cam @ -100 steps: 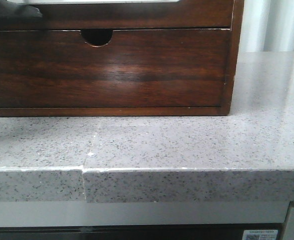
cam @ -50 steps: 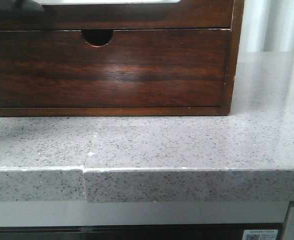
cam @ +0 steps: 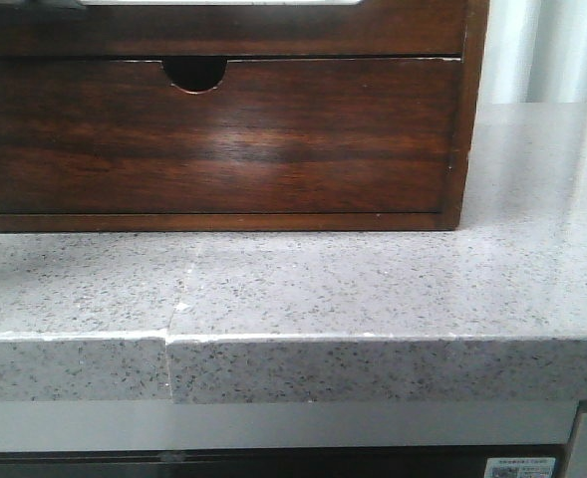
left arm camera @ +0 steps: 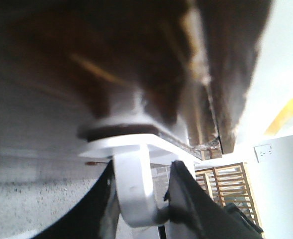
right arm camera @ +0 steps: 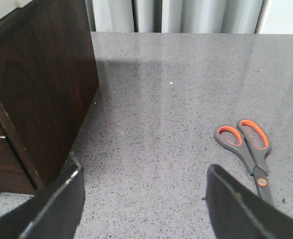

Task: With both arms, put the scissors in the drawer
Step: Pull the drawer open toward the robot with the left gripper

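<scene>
Hovering above the grey speckled table point(right arm camera: 176, 124), my right hand point(right arm camera: 144, 199) is spread wide with nothing between its dark fingers point(right arm camera: 236, 209). The scissors point(right arm camera: 249, 154), grey with orange-lined handles, lie flat on the table just beyond that hand's reach, well apart from the dark wooden cabinet point(right arm camera: 47, 84) that stands on the same table. From the front, the cabinet's lower drawer front point(cam: 213, 134), the one with a small half-round notch, sits flush and shut. My left hand point(left arm camera: 141, 199) is pressed up close against glossy reddish-brown wood point(left arm camera: 136, 55), its dark fingers point(left arm camera: 196, 204) on either side of a white hooked piece point(left arm camera: 134, 194); the picture is blurred, and I cannot tell whether they clamp it or which drawer this is.
</scene>
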`<state>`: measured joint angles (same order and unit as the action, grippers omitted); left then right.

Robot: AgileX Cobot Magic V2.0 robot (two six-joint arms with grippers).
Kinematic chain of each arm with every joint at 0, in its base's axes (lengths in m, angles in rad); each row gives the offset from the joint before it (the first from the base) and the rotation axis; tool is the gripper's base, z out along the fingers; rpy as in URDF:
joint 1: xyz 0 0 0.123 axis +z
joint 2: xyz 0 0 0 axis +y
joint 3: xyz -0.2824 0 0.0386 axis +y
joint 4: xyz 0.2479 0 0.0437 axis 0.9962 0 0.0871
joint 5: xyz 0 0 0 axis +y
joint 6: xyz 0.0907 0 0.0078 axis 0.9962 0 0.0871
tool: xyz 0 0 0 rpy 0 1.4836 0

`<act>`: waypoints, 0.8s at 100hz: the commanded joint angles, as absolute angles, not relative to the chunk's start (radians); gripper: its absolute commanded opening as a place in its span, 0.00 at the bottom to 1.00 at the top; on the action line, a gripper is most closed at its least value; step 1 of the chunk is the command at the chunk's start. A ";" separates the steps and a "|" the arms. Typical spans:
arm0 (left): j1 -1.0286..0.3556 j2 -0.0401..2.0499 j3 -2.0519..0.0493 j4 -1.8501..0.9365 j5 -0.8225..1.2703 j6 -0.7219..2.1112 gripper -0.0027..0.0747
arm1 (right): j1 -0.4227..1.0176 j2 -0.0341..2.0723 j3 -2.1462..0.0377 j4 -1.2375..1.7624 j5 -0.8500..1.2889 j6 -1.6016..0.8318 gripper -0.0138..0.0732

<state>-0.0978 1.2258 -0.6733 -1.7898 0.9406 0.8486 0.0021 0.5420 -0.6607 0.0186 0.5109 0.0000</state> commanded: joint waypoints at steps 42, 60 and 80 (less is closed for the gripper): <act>-0.104 0.852 -0.479 -1.684 1.056 0.950 0.01 | 0.002 0.553 -0.694 0.020 0.442 0.000 0.69; -0.104 0.786 -0.474 -1.680 1.056 0.937 0.01 | 0.002 0.553 -0.694 0.020 0.442 0.000 0.69; -0.104 0.787 -0.474 -1.668 1.033 0.915 0.02 | 0.002 0.553 -0.694 0.020 0.442 0.000 0.69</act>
